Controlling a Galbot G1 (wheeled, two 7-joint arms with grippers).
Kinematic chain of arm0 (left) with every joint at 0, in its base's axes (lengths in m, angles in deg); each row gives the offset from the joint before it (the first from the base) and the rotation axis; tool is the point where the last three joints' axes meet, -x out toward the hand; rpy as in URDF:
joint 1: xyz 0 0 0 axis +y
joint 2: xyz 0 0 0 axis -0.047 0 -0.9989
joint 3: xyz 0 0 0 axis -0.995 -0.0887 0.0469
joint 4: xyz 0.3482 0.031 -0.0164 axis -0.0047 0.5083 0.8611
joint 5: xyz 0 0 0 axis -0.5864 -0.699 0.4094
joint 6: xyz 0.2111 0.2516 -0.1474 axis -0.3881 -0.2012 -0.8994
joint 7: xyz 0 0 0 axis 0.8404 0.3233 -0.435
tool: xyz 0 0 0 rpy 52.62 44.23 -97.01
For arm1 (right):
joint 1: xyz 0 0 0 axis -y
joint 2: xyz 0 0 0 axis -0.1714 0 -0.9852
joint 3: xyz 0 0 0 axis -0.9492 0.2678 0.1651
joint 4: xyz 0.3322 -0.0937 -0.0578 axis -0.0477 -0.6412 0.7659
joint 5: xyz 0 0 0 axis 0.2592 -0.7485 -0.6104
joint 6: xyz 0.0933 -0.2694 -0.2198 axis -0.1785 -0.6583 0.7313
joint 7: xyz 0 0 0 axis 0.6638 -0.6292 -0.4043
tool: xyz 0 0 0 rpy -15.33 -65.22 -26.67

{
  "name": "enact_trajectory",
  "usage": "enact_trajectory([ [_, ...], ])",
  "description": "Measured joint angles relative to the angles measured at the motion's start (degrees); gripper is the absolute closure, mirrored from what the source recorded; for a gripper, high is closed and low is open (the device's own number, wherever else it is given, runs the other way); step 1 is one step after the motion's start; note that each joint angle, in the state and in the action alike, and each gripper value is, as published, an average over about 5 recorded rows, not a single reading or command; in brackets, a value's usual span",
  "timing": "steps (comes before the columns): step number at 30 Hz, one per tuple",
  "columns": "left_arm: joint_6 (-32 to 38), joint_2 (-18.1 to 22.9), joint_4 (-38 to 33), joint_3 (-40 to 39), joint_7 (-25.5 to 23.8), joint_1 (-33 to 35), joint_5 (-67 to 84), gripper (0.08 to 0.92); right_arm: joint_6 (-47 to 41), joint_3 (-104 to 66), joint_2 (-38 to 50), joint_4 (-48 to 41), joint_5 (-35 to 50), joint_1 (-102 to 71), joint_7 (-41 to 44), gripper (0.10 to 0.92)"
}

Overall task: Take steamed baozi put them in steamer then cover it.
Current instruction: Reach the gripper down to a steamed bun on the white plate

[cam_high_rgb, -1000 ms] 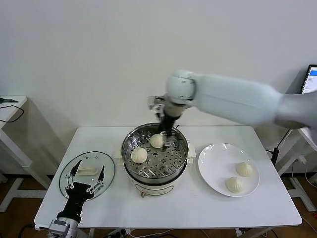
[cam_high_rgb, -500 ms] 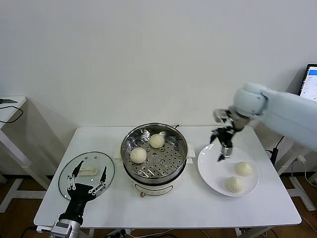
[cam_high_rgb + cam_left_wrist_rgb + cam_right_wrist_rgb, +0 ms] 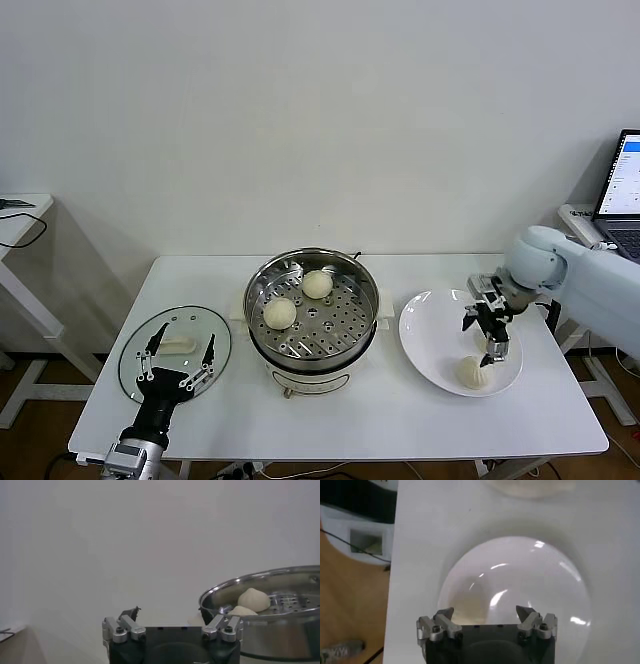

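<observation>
- The right gripper [image 3: 490, 335] hung over the white plate [image 3: 430, 340], fingers spread and holding nothing
- Of the steamed baozi, two [image 3: 280, 313] already sat on the perforated tray of the steamer [image 3: 312, 300], well off to that gripper's left across the table
- One bun [image 3: 472, 372] lay on the plate just below and nearer the robot than the right gripper's fingertips; a fourth was partly hidden behind the gripper itself, though the head view showed part of it between the fingers
- In the right wrist view the plate's bare surface [image 3: 520, 580] filled the space beyond the spread fingers [image 3: 445, 616]
- The left gripper [image 3: 178, 362] waited, fingers spread and empty, at the near table edge, with the cover [image 3: 140, 370] lying flat just beyond and under its fingertips, the white handle [image 3: 177, 345] between them
- By my reckoning the job stood about half done: two buns loaded, the plate's buns to be carried over, and the lid not yet on the pot
- The likely step in hand was picking the next bun off the plate
</observation>
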Motion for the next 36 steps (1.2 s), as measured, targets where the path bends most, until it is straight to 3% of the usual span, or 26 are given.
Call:
enact_trajectory([
  [32, 0.0, 0.0, 1.7, 0.0, -0.1, -0.9, -0.2, 0.177, 1.7, -6.5, -4.2, -6.7, -5.8, -10.0, -0.1, 0.204],
  [36, -0.1, 0.0, 1.9, 0.1, -0.1, -1.1, -0.1, 0.177, 1.8, -6.6, -4.7, -7.3, -6.3, -10.1, 0.0, 0.242],
])
